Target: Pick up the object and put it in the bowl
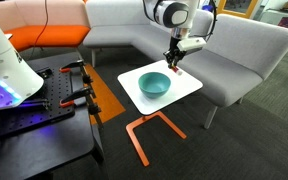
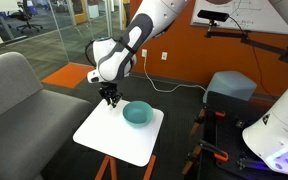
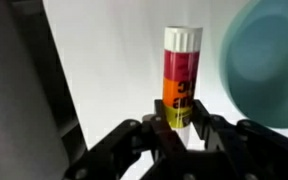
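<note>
The object (image 3: 181, 70) is a small tube with a white cap and pink, orange and yellow bands, held in my gripper above the white tabletop (image 3: 114, 70). In the wrist view my gripper (image 3: 181, 125) has its fingers against both sides of the tube's lower end. The teal bowl (image 3: 269, 60) lies just to the right of the tube. In both exterior views the gripper (image 1: 173, 64) (image 2: 109, 98) reaches down over the table edge beside the bowl (image 1: 154, 83) (image 2: 136, 114). A speck of red (image 1: 176, 71) shows under the fingers.
The small white square table (image 1: 189, 88) (image 2: 109, 140) stands on an orange frame (image 1: 142, 135), close to a grey sofa (image 1: 234, 55). A black workbench with clamps (image 1: 44, 110) stands beside it.
</note>
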